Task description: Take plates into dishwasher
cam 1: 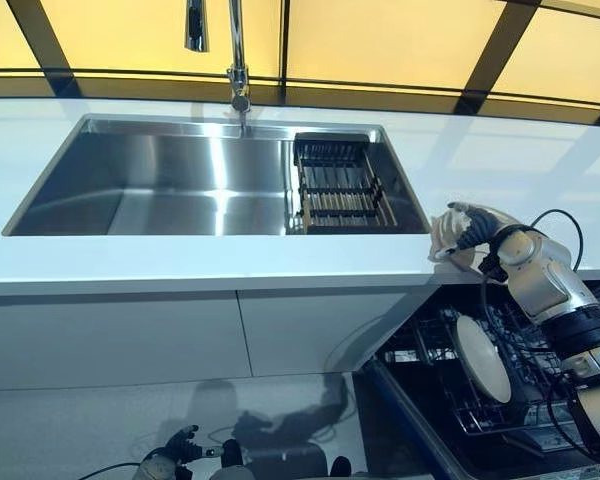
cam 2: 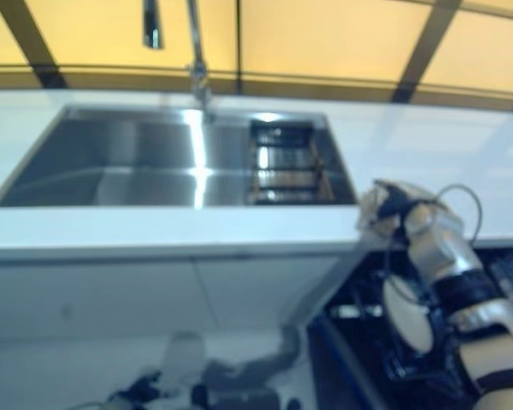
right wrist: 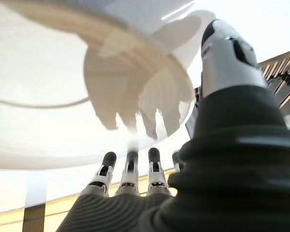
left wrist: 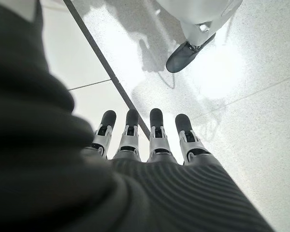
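Right arm [cam 1: 555,300] raised from the lower right, bent at the wrist, with the right hand [cam 1: 460,232] up at the far end, fingers [right wrist: 130,166] straight and side by side, thumb [right wrist: 227,53] set apart. Left hand [left wrist: 150,145] hanging low at the lower left, fingers straight, pointing down.
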Controlling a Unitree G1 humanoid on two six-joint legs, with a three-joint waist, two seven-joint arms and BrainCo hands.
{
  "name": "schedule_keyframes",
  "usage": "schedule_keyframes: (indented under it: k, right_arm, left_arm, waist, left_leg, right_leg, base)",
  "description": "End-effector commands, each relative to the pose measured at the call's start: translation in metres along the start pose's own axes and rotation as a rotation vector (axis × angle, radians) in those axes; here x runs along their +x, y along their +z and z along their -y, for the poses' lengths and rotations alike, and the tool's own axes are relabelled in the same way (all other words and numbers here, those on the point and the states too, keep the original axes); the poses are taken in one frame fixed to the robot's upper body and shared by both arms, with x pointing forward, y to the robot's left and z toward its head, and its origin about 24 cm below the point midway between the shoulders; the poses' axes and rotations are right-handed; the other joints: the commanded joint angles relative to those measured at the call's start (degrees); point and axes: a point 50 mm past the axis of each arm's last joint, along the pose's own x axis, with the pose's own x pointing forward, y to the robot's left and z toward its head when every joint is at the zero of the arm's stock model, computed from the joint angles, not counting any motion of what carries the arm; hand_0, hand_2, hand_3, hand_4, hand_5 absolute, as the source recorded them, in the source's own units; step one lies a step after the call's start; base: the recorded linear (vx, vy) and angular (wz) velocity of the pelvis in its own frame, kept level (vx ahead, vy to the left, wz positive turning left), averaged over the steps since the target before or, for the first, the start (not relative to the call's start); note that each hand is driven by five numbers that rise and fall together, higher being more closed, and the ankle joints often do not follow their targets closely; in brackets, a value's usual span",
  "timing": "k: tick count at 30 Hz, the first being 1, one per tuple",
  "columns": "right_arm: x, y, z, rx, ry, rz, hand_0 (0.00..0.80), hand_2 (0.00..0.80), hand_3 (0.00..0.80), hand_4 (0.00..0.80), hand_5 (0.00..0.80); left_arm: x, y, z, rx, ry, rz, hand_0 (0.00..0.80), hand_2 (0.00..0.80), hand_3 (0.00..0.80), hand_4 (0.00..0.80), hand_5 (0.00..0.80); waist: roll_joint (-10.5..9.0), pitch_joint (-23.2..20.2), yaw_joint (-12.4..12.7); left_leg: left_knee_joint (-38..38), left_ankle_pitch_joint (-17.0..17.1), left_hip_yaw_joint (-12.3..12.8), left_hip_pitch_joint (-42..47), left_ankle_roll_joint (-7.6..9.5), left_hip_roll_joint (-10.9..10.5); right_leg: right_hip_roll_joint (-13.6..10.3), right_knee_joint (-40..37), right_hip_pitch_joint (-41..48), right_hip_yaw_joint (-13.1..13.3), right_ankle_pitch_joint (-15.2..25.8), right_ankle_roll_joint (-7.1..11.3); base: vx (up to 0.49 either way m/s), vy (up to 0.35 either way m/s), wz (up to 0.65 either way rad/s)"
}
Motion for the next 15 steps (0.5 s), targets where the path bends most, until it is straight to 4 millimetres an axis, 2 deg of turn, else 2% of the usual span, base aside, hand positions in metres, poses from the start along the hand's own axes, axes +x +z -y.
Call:
schedule_keyframes:
  k: [1,10,15]
  right_arm:
    - [-0.011,-0.002,0.039,-0.042,-0.152,0.017,0.000,0.000,0.000,0.000,0.000]
    - [-0.022,-0.011,0.060,-0.022,-0.214,0.015,0.000,0.000,0.000,0.000,0.000]
    - [-0.036,0.001,0.082,0.046,-0.337,0.139,0.000,0.000,0.000,0.000,0.000]
  left_arm:
    - [0.002,0.014,-0.011,0.023,0.038,0.052,0.000,0.000,0.000,0.000,0.000]
    - [0.001,0.008,-0.012,0.011,0.046,0.039,0.000,0.000,0.000,0.000,0.000]
    - [0.000,0.002,-0.011,-0.011,0.054,0.031,0.000,0.000,0.000,0.000,0.000]
  waist:
    - [-1.68,0.2,0.8]
    - [-1.93,-0.2,0.2]
    - [-2.04,-0.4,-0.6]
  left_leg:
    - [0.5,-6.9,1.2,5.1,2.11,-2.0]
    - [0.4,-6.9,1.6,5.3,2.15,-2.0]
    - [0.4,-6.9,1.9,5.5,2.06,-1.9]
  right_leg:
    - [0.0,3.8,-1.7,2.8,-2.3,0.88]
    - [0.1,3.8,-1.6,3.2,-2.3,0.92]
    - [0.1,4.1,-1.7,3.4,-2.4,0.97]
  base:
    - [0.000,0.000,0.00]
    - [0.000,0.000,0.00]
    - [0.000,0.000,0.00]
